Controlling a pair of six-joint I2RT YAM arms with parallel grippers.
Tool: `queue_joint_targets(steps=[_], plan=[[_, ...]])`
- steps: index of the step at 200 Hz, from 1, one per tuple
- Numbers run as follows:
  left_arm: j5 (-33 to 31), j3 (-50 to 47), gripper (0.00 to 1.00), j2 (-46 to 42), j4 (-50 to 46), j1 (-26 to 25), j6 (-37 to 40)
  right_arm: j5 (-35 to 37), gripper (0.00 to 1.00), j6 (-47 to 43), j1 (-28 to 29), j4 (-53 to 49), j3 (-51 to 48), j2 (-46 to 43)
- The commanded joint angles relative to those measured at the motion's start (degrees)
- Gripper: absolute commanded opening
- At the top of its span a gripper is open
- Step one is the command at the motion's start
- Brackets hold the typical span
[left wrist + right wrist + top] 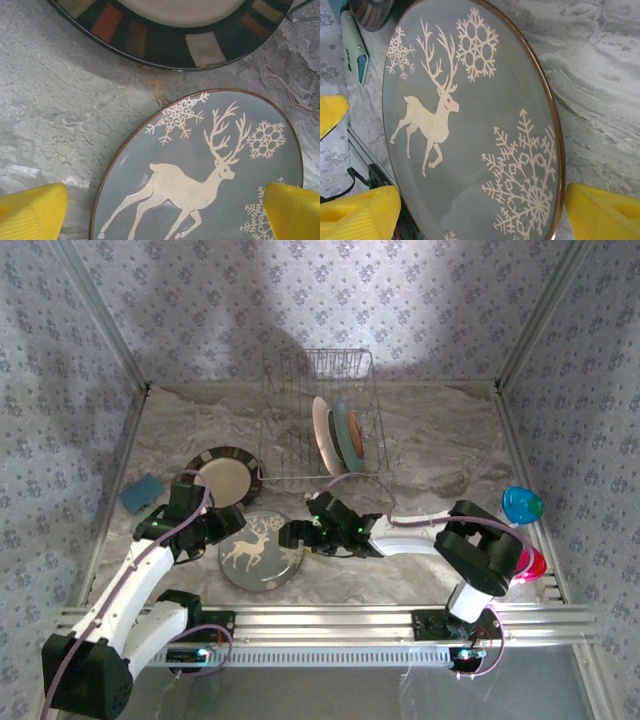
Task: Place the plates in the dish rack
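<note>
The grey reindeer plate (260, 552) lies flat on the table near the front. My left gripper (228, 523) hovers open over its left rim, and the left wrist view has the plate (200, 170) between the yellow fingers (30, 212). My right gripper (297, 535) is open at the plate's right rim, its fingers (600, 210) standing on either side of the plate's edge (470, 125). The brown-striped plate (225, 476) lies behind it, touching the dish rack (315, 420). An orange-cream plate (322, 435) and a teal plate (350, 435) stand upright in the rack.
A blue sponge (141, 491) lies at the left. A blue cup (522, 505) and a pink cup (530, 563) sit at the right edge. Patterned walls close in the table on three sides.
</note>
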Motion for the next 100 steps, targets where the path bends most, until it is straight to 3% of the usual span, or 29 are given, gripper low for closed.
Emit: queue_joint_targets(steps=[1, 100], plan=[[-0.88, -1.25, 0.99, 0.84, 0.49, -0.50, -0.96, -0.06, 0.86, 1.00, 0.53, 1.82, -0.21, 0.99], [1.83, -7.30, 0.99, 1.21, 8.51, -2.91, -5.52, 0.47, 0.80, 1.42, 1.31, 3.59, -1.00, 1.31]])
